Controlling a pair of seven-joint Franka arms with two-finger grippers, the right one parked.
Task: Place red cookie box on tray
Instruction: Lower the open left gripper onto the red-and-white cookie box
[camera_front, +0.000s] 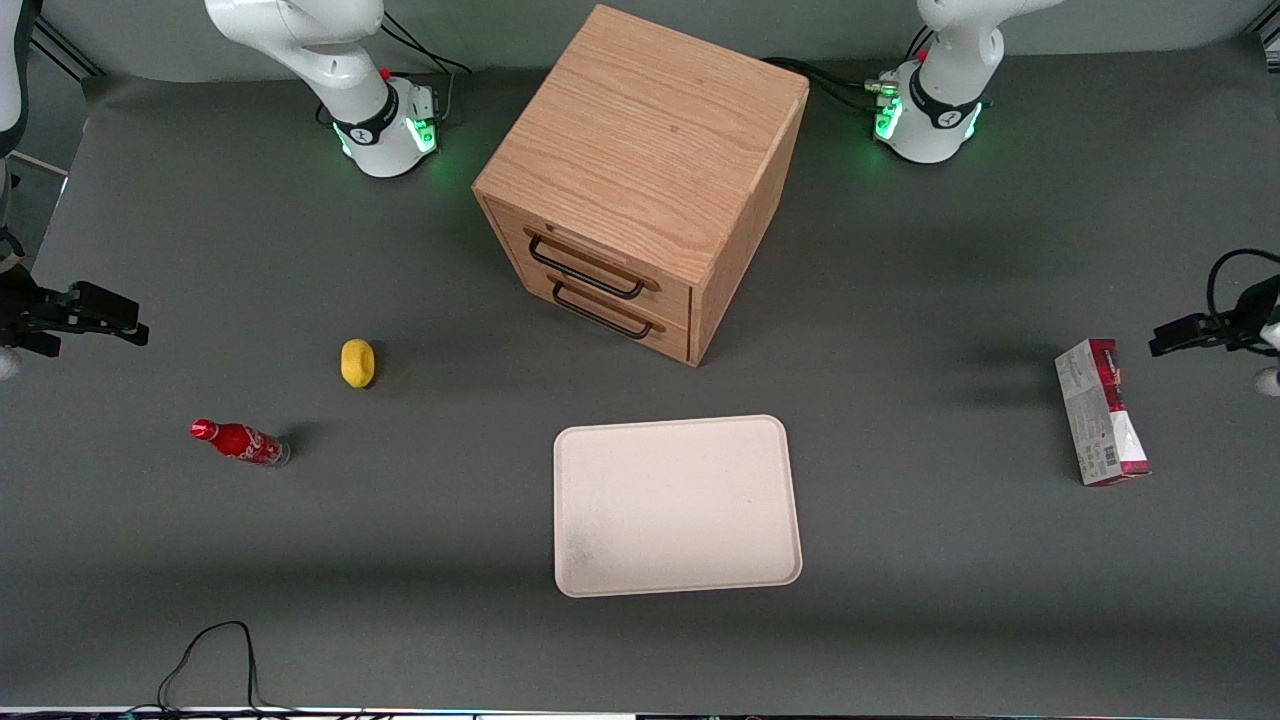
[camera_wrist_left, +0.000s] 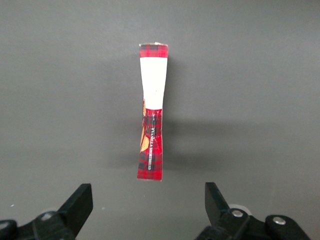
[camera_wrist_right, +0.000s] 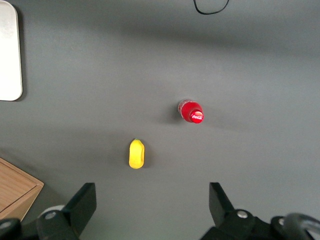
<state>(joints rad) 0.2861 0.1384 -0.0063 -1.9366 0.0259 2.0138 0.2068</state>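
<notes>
Red cookie box (camera_front: 1099, 412) standing apart from tray (camera_front: 677, 505), gripper (camera_wrist_left: 149, 202) above it, fingers (camera_wrist_left: 80, 202) spread, grasping nothing

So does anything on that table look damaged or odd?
The red cookie box standing on edge under the open gripper looks pinched in at its middle, like a squashed carton. The tray looks fine.

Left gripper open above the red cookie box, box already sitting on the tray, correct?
Not quite. The front view shows the red cookie box standing on the grey table toward the working arm's end, well apart from the tray, which holds nothing. The rest holds: in the left wrist view the left gripper hangs above the box, jaws open.
</notes>
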